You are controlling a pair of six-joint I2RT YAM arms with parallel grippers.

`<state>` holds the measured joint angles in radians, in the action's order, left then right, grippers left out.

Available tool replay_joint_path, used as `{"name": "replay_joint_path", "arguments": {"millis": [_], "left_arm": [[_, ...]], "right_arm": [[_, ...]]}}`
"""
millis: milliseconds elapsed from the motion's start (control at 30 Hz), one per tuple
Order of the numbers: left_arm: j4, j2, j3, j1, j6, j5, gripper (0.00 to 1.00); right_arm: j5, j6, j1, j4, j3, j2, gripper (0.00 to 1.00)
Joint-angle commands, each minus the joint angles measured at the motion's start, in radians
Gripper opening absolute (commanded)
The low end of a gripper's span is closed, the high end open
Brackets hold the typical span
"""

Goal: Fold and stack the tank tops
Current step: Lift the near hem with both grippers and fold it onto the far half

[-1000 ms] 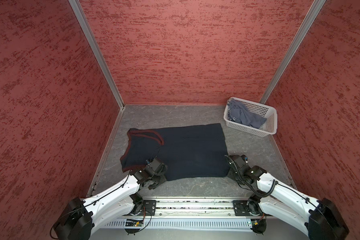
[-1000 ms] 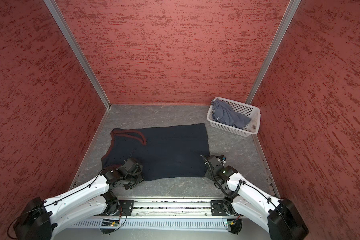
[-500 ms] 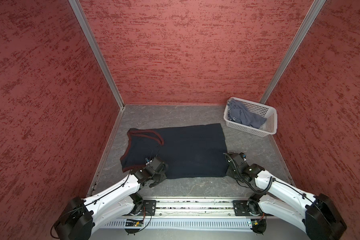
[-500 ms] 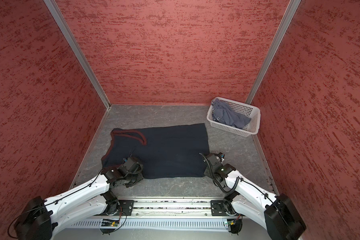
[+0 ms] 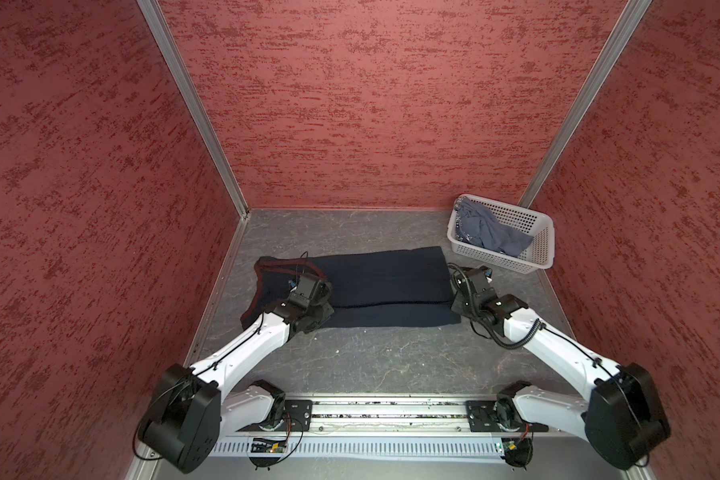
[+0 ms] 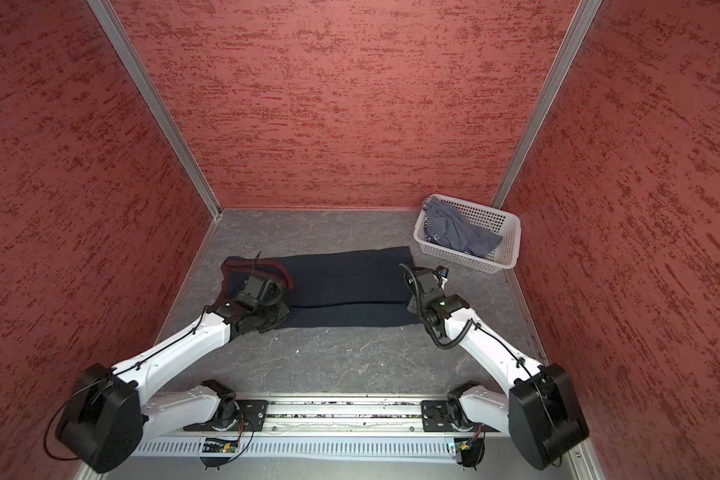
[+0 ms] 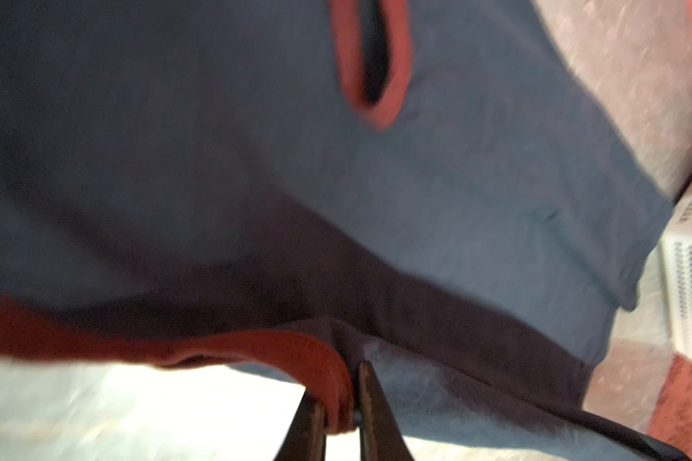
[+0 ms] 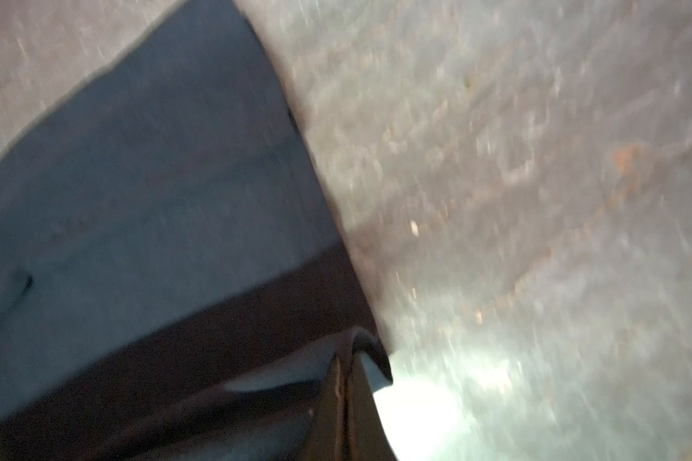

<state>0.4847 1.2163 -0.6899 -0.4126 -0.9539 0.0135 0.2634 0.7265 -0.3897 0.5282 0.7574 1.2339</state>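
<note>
rail: a metal rail [image 5: 391, 413] runs along the near edge. both white arms start from it.
table: the grey table [image 5: 391, 361] looks like stone. it is bare between the rail and the cloth.
left gripper: the left gripper [image 7: 338, 387] is squeezed almost closed. it pinches the red trim at the near edge of the navy tank top [image 5: 391, 278], at the strap end.
right gripper: the right gripper [image 8: 346, 367] is squeezed tight. a bit of the dark cloth edge is caught between its fingers, at the top's right near corner.
navy tank top: it lies spread sideways in the middle of the table, straps to the left. in both top views a line runs across it from one gripper to the other, with a slightly lighter strip on the near side.
white basket: the white basket [image 5: 516, 262] sits in the far right corner, near the top's far right corner but not touching it.
grey-blue tank top: the grey-blue tank top [image 5: 487, 232] is bunched up inside the basket, with some cloth over the left rim.
walls: red walls [image 5: 391, 104] stand at the left, the right and the back.
</note>
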Motion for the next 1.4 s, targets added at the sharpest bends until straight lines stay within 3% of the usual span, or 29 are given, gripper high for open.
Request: {"name": "replay_joint_path", "arguments": {"millis": [0,233,500,567,767,933,1133,1367], "left_arm": [[-0.104,0.102,-0.066,0.055,0.075,-0.048,0.16],[-0.131,0.325,-0.211,0.105,0.098,-0.091,0.15],[-0.141,0.428,-0.235,0.154,0.088,-0.102,0.2],[-0.141,0.447,-0.241,0.162,0.086,-0.104,0.27],[-0.135,0.426,-0.235,0.188,0.092,-0.088,0.53],[-0.087,0.336,-0.245,0.178,0.149,-0.022,0.63],[-0.079,0.322,-0.268,0.124,0.21,-0.014,0.64],[-0.138,0.464,-0.33,0.073,0.241,-0.095,0.57]], "right_arm": [[-0.01,-0.106,0.061,-0.125,0.074,0.093,0.03],[-0.083,-0.166,0.109,-0.224,0.212,0.309,0.02],[-0.095,-0.188,0.109,-0.256,0.3,0.479,0.06],[-0.089,-0.191,0.11,-0.257,0.318,0.507,0.1],[-0.019,-0.206,0.111,-0.195,0.364,0.512,0.42],[0.001,-0.232,0.104,-0.17,0.317,0.41,0.5],[-0.087,-0.258,0.091,-0.203,0.273,0.399,0.56],[-0.07,-0.296,0.091,-0.211,0.325,0.484,0.56]]}}
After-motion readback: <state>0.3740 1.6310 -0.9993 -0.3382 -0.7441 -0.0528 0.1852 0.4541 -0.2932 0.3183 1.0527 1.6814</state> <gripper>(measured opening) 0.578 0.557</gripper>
